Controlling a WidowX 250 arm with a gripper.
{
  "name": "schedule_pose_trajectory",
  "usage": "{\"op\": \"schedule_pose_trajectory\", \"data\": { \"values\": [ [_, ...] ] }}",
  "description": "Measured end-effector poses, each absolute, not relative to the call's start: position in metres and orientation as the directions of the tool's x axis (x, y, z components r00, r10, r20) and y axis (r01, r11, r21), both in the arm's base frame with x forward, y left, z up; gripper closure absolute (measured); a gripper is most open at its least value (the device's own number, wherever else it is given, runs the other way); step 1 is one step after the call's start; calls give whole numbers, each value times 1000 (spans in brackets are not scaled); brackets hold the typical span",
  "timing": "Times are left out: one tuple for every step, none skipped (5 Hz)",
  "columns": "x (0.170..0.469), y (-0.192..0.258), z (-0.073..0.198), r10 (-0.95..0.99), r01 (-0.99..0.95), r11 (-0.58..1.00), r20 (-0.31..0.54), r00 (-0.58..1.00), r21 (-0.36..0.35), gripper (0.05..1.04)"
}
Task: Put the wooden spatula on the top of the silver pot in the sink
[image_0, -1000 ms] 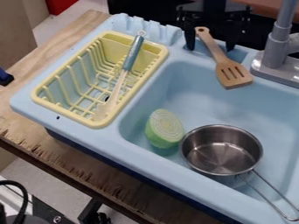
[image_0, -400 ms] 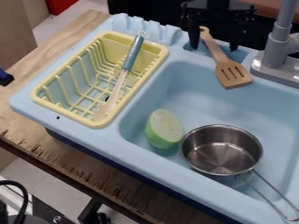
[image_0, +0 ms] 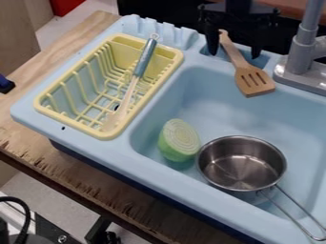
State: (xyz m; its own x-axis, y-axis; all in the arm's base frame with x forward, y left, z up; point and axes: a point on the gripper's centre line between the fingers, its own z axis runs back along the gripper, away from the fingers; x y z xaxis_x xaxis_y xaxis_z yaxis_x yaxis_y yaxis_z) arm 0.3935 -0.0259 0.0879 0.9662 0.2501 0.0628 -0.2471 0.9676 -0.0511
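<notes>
The black gripper [image_0: 234, 53] hangs at the top of the view over the sink's back ledge, its two fingers spread wide. Between them lies the handle of the wooden spatula [image_0: 253, 80], with a gap on both sides. The spatula's slotted head points toward the camera and overhangs the basin's back edge. Down in the basin of the blue sink [image_0: 216, 109], the silver pot [image_0: 240, 164] stands upright at the lower right, its handle reaching over the front rim.
A green vegetable half [image_0: 179, 140] sits in the basin left of the pot. The yellow dish rack [image_0: 43, 106] at the left holds a teal-handled utensil [image_0: 145, 58]. A grey faucet [image_0: 301, 57] rises right of the gripper.
The gripper has shifted slightly right and a little lower around the spatula's handle. The spatula and the pot have stayed in place.
</notes>
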Motion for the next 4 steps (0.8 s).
{"op": "schedule_pose_trajectory", "data": {
  "values": [
    [391,-26,86,214,-212,976,51,975,-45,85],
    [389,-25,81,195,-194,980,48,980,-40,85],
    [386,-27,77,179,-177,984,48,983,-35,85],
    [387,-29,76,179,-177,984,58,982,-29,130]
  ]
}}
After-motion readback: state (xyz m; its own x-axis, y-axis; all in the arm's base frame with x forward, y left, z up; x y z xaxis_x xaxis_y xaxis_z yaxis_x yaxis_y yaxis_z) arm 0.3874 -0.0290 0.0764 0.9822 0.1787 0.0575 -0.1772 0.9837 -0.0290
